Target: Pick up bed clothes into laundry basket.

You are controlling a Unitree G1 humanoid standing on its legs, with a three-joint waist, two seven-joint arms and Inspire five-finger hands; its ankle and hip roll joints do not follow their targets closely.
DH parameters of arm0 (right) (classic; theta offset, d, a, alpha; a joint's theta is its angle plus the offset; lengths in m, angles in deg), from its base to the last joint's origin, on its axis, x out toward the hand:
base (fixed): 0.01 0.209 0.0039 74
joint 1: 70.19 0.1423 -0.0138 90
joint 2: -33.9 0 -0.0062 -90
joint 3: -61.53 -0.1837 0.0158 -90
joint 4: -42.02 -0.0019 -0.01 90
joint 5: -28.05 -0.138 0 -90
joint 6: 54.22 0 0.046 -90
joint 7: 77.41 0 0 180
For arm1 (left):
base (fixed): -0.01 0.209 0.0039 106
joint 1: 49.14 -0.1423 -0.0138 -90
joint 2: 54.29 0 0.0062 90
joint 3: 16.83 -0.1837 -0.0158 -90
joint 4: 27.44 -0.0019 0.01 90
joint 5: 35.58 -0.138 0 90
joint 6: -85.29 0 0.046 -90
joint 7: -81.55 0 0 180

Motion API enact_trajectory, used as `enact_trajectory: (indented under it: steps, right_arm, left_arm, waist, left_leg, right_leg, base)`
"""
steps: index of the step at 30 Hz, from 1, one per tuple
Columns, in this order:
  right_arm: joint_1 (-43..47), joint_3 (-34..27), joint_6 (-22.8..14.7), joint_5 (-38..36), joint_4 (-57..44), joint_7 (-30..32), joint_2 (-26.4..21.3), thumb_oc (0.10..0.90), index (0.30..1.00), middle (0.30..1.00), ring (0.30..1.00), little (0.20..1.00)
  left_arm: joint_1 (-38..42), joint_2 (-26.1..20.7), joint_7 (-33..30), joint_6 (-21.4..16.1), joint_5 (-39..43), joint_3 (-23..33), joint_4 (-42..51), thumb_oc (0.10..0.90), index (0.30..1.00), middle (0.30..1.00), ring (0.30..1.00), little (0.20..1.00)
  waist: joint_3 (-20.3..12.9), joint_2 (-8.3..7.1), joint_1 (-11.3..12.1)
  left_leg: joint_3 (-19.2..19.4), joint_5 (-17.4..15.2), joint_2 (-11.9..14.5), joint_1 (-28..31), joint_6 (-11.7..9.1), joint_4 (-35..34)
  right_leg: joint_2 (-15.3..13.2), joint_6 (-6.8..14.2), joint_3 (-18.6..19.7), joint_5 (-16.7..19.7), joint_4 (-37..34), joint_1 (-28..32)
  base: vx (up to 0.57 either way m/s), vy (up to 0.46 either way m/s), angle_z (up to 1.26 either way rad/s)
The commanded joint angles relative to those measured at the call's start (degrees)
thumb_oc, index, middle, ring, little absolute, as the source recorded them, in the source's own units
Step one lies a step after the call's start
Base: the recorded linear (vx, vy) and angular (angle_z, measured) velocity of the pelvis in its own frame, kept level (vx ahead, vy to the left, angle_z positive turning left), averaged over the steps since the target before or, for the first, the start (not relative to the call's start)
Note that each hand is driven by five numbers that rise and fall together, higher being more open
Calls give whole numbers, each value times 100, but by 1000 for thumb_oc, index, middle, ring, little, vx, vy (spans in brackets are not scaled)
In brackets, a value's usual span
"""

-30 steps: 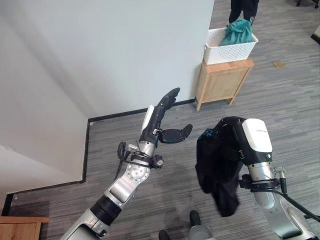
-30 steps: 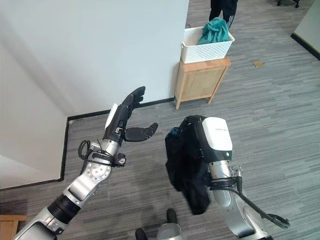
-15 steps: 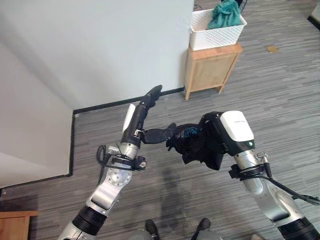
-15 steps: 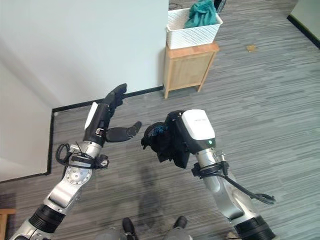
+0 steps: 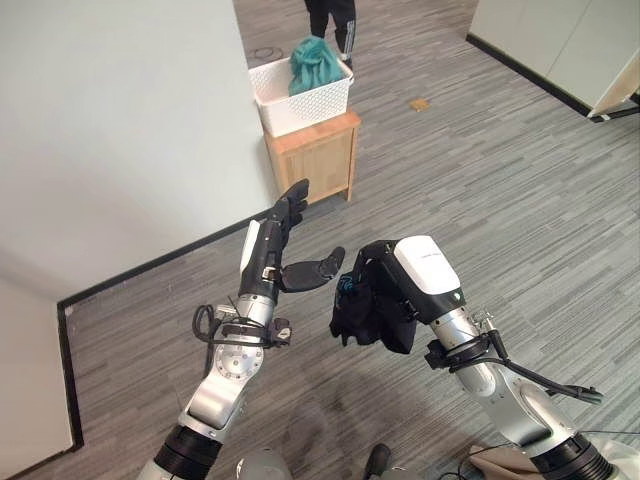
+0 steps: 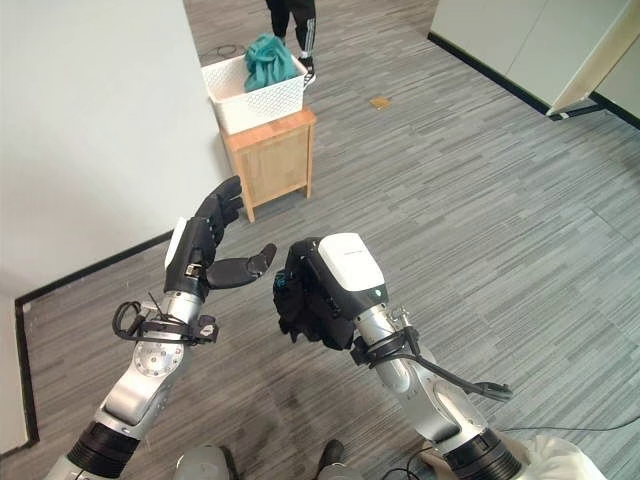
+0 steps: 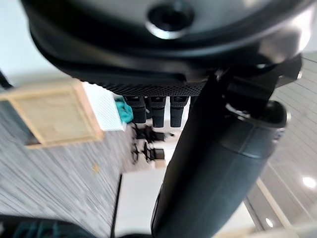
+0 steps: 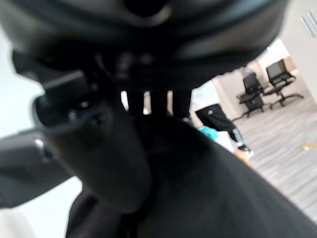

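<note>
The laundry basket [image 5: 300, 95] sits on a small cabinet [image 5: 315, 160] against the wall [image 5: 120, 130], with a garment [image 5: 313, 65] heaped in it. A person [image 5: 330, 18] stands just behind the basket. Well before the cabinet, above the floor [image 5: 520, 190], the left hand [image 5: 283, 250] and right hand [image 5: 400, 295] are raised side by side, bunched clothing [image 5: 360, 310] in the right one.

left hand [image 5: 283, 250] spread, right hand [image 6: 308, 290] clenched

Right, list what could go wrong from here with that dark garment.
1. The dark garment hangs bunched from the right robot hand; it might slip to the floor.
2. The white basket on the wooden stand is far off and already holds teal cloth; the drop could miss.
3. A person stands behind it.
</note>
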Motion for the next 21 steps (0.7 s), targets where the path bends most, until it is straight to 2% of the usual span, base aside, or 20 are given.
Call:
enact_trajectory:
  steps: [1, 3, 6, 9, 10, 12, 13, 15, 16, 17, 18, 19, 20, 21]
  right_arm:
    - [608, -422, -446, -192, -907, 295, -105, 400, 300, 300, 300, 300]
    - [773, -308, -466, -202, -868, 274, -63, 400, 300, 300, 300, 300]
    - [821, -288, -476, -224, -835, 299, -56, 400, 300, 300, 300, 300]
    - [821, -288, -476, -224, -835, 299, -57, 400, 300, 300, 300, 300]
    - [897, -370, -409, -208, -750, 386, -12, 400, 300, 300, 300, 300]
    - [871, -323, -382, -103, -779, 321, -4, 400, 300, 300, 300, 300]
    - [867, -315, -380, -75, -790, 306, 21, 400, 300, 300, 300, 300]
    - [1093, -179, -354, 74, -731, 319, 29, 400, 300, 300, 300, 300]
    - [1363, -91, -309, 241, -632, 360, -2, 400, 300, 300, 300, 300]
    - [1375, -85, -311, 244, -620, 366, 4, 400, 300, 300, 300, 300]
    - [1476, -53, -264, 340, -589, 393, -34, 400, 300, 300, 300, 300]
    - [1488, -48, -265, 343, -579, 399, -32, 400, 300, 300, 300, 300]
    - [1657, -16, -212, 465, -567, 385, -201, 400, 300, 300, 300, 300]
    - [1663, -80, -197, 521, -643, 448, -289, 400, 300, 300, 300, 300]
  left_arm:
    - [778, 216, -214, -633, -80, -62, 336, 800, 900, 900, 900, 900]
    - [744, 222, -301, -658, -123, -9, 282, 800, 900, 900, 900, 900]
    - [705, 237, -322, -690, -118, -1, 253, 800, 900, 900, 900, 900]
    - [705, 237, -322, -690, -118, -1, 253, 800, 900, 900, 900, 900]
    - [561, 206, -251, -678, -166, 147, 363, 800, 900, 900, 900, 900]
    - [336, 133, -199, -677, -128, 208, 405, 800, 900, 900, 900, 900]
    - [264, 111, -193, -679, -118, 227, 439, 800, 900, 900, 900, 900]
    - [172, 58, -166, -680, -90, 197, 453, 800, 900, 900, 900, 900]
    - [214, -1, -106, -641, -20, 133, 466, 800, 900, 900, 900, 900]
    - [217, -6, -106, -640, -18, 137, 467, 800, 900, 900, 900, 900]
    - [278, -43, -100, -605, 19, 66, 465, 800, 900, 900, 900, 900]
    - [285, -44, -100, -603, 20, 69, 464, 800, 900, 900, 900, 900]
    - [375, -80, -137, -554, 63, -19, 418, 800, 900, 900, 900, 900]
    - [587, -107, -163, -567, 47, -150, 452, 800, 900, 900, 900, 900]
  waist:
    - [-247, 230, 179]
    - [-263, 398, 382]
    - [-259, 452, 440]
    - [-257, 452, 441]
    - [-346, 573, 260]
    - [-491, 590, 295]
    - [-547, 561, 318]
    - [-697, 428, 405]
    - [-790, 292, 534]
    - [-777, 283, 529]
    - [-767, 256, 555]
    - [-762, 248, 556]
    - [-707, 228, 434]
    - [-577, 214, 262]
  left_leg:
    - [-138, -184, 88, -279, 162, -2]
    - [-169, 389, -83, -323, 72, -1169]
    - [-169, 579, -96, -232, 18, -1672]
    - [-168, 579, -96, -229, 18, -1674]
    - [1226, 570, 220, -331, 25, -1870]
    - [1346, 766, 203, -265, 88, -1870]
    - [1386, 762, 196, -254, 142, -1870]
    - [1488, 666, 79, -200, 261, -1870]
    - [1548, 508, -88, -101, 431, -1870]
    - [1549, 501, -101, -90, 436, -1870]
    - [1539, 393, -146, 8, 514, -1870]
    - [1544, 386, -161, 8, 524, -1870]
    - [1372, 146, -384, 203, 705, -1870]
    - [1139, 26, -552, 303, 817, -1870]
  right_leg:
    - [119, 527, -203, -1682, 26, 271]
    - [268, 594, -40, -1682, 26, 339]
    - [303, 592, 21, -1706, 26, 408]
    - [303, 592, 22, -1706, 26, 410]
    - [336, 616, -268, -1837, 26, 638]
    - [367, 639, -204, -1959, 26, 759]
    - [352, 648, -216, -1975, 26, 784]
    - [231, 733, -280, -2003, 26, 894]
    - [128, 835, -459, -1780, 114, 1078]
    - [117, 844, -463, -1778, 109, 1092]
    - [15, 941, -504, -1762, 684, 976]
    - [-18, 953, -498, -1804, 760, 943]
    - [-407, 1231, -404, -1381, 2038, 598]
    - [-421, 1311, 71, -988, 2997, 153]
  base:
    - [83, 14, -33]
    - [122, 51, -32]
    - [86, 28, -64]
    - [109, 66, -13]
    - [429, 254, 101]
    - [417, 192, 151]
    - [290, 86, 45]
    - [341, 136, -28]
    - [298, 133, -18]
    - [272, 140, -1]
    - [82, 66, 1]
    - [281, 229, 4]
    - [307, 292, 11]
    - [357, 358, 31]
